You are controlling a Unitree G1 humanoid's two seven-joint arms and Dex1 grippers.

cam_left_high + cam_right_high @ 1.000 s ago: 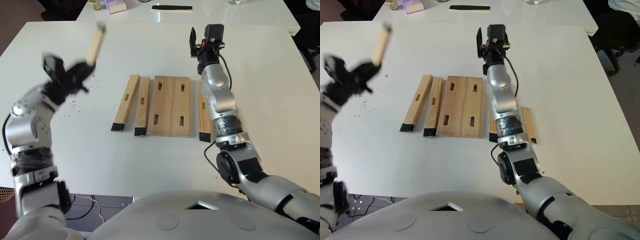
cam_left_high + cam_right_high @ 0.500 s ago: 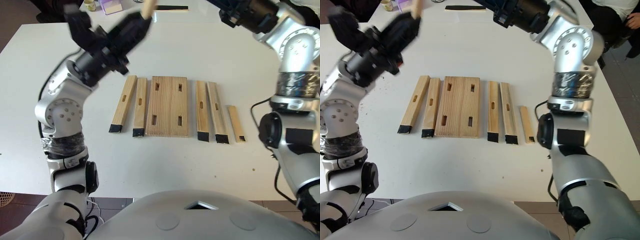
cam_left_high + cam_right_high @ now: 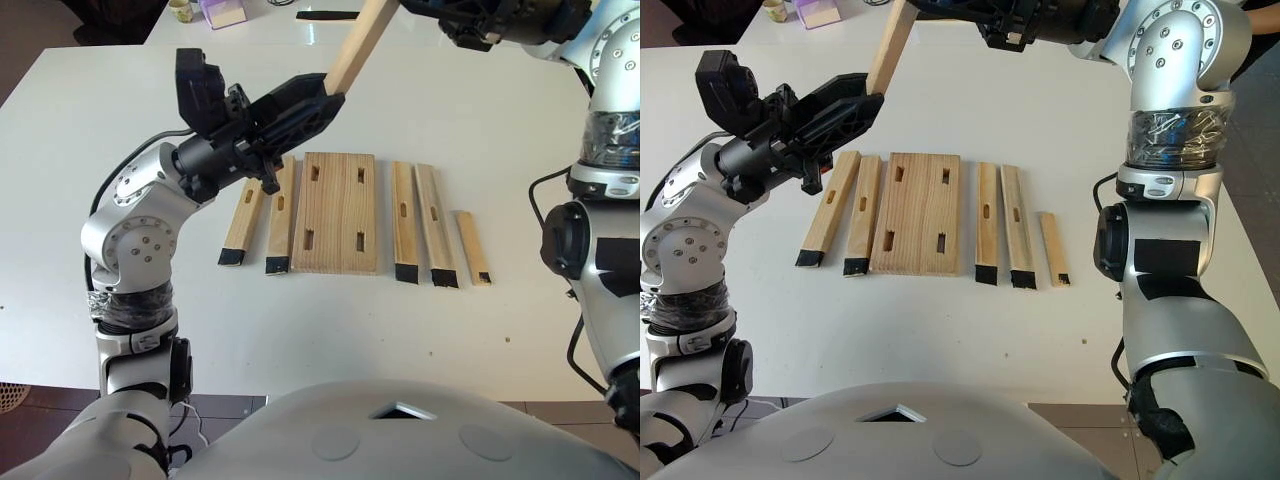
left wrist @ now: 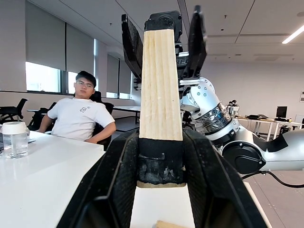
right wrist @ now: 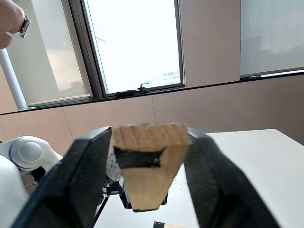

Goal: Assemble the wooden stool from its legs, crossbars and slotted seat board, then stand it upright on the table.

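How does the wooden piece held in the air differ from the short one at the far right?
The held piece is raised and tilted; the short piece lies flat. The left gripper and right gripper clamp the held piece; nothing touches the short piece. Both are pale wood.

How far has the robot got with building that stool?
Barely started. Nothing looks joined yet: the slotted seat board lies flat on the table, with four legs beside it and a short crossbar at the right end. In hand: the left gripper holds one wooden piece in the air, with the right gripper at its other end. Left: all the fitting together, then standing it upright.
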